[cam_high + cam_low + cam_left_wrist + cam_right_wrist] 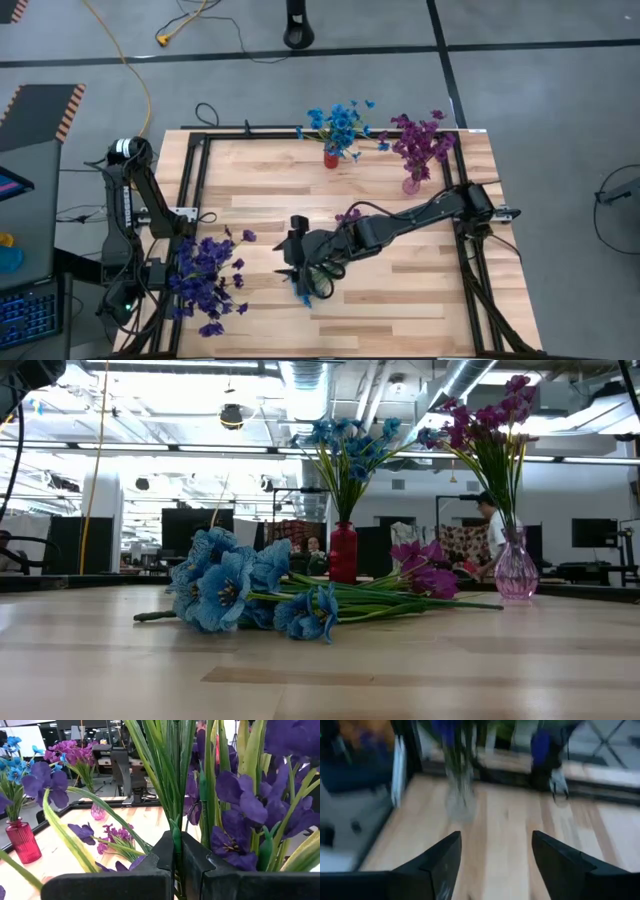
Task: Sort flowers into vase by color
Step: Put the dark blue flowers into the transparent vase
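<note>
In the left wrist view my left gripper (pixel 176 851) is shut on a bunch of dark violet flowers (pixel 240 800); from above, the bunch (pixel 205 280) shows at the table's left edge. My right gripper (pixel 495 840) hangs open over the table's middle (pixel 290 262) with nothing between its fingers. Under it lie loose blue flowers (pixel 225 590) and magenta flowers (pixel 425 575), flat on the wood. Blue flowers (pixel 340 122) stand in a red vase (pixel 343 552). Magenta flowers (pixel 420 140) stand in a pink vase (pixel 516 570). My left gripper pinches the green stems (pixel 176 837) of the violet bunch between its two fingers. The fingers lie level, across the stems. The stems rise from the hold, with leaves and blossoms spreading above and around the fingers, clear of the table.
A black frame (pixel 190 170) runs along the table's edges. Both vases stand near the far edge. Bare wood (pixel 420 300) lies at the near right. In the low view, people and screens show in the room beyond the table.
</note>
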